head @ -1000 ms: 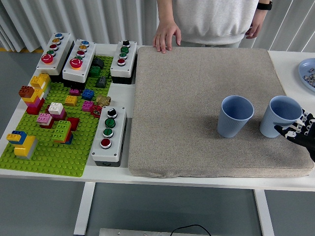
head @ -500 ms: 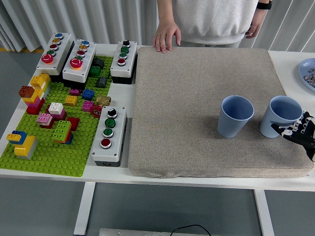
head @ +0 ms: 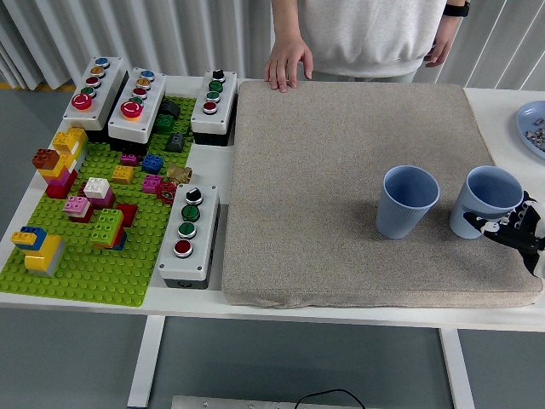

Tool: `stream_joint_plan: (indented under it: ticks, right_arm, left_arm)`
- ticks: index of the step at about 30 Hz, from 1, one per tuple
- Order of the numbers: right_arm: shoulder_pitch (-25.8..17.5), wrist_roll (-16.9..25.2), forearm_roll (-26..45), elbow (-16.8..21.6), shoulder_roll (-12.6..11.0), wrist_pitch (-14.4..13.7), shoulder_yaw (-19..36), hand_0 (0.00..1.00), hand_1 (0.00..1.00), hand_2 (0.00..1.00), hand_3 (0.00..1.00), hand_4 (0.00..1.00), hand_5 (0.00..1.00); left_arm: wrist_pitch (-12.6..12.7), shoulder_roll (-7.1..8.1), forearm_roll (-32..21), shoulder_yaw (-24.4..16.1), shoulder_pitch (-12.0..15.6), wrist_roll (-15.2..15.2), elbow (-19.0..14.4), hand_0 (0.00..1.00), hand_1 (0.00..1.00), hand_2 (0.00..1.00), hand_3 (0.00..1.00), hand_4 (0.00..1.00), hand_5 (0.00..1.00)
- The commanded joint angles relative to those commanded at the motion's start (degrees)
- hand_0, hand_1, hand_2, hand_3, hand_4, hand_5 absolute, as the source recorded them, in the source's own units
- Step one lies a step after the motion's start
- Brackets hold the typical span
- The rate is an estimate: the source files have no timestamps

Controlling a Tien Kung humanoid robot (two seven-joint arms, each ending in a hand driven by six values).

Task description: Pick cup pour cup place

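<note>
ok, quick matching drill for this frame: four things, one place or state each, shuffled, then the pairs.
Things:
1. right cup
2. left cup
3. green baseplate
4. person's hand

Places or states:
A. far edge of the mat
B. left side of the table
C. right hand closing on it
D. stands alone, untouched

Pairs: 1-C, 2-D, 3-B, 4-A

Two light blue cups are seen upright at the frame's right: left cup [head: 408, 201], right cup [head: 484, 201].
</note>
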Motion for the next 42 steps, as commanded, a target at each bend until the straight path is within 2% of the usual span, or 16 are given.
stream_joint_plan:
  ticks: [18, 20, 25, 26, 31, 32, 37, 38, 42]
  right_arm:
    - [1.6, 0.4, 0.1, -1.6, 0.5, -0.4, -1.7, 0.885, 0.874, 0.982, 0.977, 0.872, 0.317]
    - [1.7, 0.5, 0.1, -1.7, 0.5, -0.8, -1.8, 0.878, 0.863, 0.944, 0.942, 0.875, 0.318]
    - [1.9, 1.7, 0.6, -1.8, 0.4, -2.2, -2.2, 0.878, 0.863, 0.944, 0.942, 0.875, 0.318]
    - [1.9, 2.0, 0.7, -1.9, 0.4, -2.5, -2.3, 0.866, 0.819, 0.853, 0.877, 0.863, 0.293]
    - [2.2, 2.5, 0.8, -2.0, 0.4, -3.3, -2.8, 0.866, 0.819, 0.853, 0.877, 0.863, 0.293]
    - [2.3, 2.6, 1.0, -2.1, 0.4, -3.4, -2.9, 0.844, 0.763, 0.742, 0.839, 0.851, 0.27]
    - [2.5, 2.6, 1.2, -2.1, 0.5, -3.6, -3.2, 0.844, 0.763, 0.742, 0.839, 0.851, 0.27]
    - [2.6, 2.6, 1.2, -2.1, 0.5, -3.6, -3.3, 0.826, 0.728, 0.657, 0.751, 0.843, 0.252]
    - [2.6, 2.7, 1.3, -2.1, 0.5, -3.5, -3.4, 0.826, 0.728, 0.657, 0.751, 0.843, 0.252]
  left_arm:
    - [0.0, 0.14, 0.5, -0.3, 0.2, 0.1, 0.0, 0.739, 0.742, 0.805, 0.68, 0.521, 0.924]
    - [0.0, 0.17, 0.5, -0.3, 0.2, 0.0, -0.1, 0.739, 0.742, 0.804, 0.68, 0.521, 0.924]
    - [0.1, 0.19, 0.5, -0.2, 0.2, 0.0, -0.1, 0.739, 0.742, 0.804, 0.68, 0.521, 0.924]
    - [0.1, 0.2, 0.5, -0.3, 0.2, 0.0, -0.1, 0.739, 0.742, 0.804, 0.681, 0.521, 0.924]
    - [0.1, 0.19, 0.5, -0.3, 0.1, 0.0, -0.1, 0.739, 0.742, 0.804, 0.681, 0.521, 0.924]
    - [0.1, 0.19, 0.6, -0.3, 0.1, 0.0, -0.1, 0.739, 0.742, 0.804, 0.68, 0.521, 0.924]
    - [0.1, 0.18, 0.5, -0.2, 0.0, -0.1, -0.1, 0.739, 0.742, 0.804, 0.68, 0.521, 0.924]
    - [0.1, 0.18, 0.5, -0.2, 0.0, -0.1, -0.1, 0.738, 0.741, 0.804, 0.68, 0.521, 0.925]
    - [0.1, 0.16, 0.5, -0.2, -0.1, 0.0, -0.1, 0.738, 0.741, 0.804, 0.68, 0.521, 0.925]
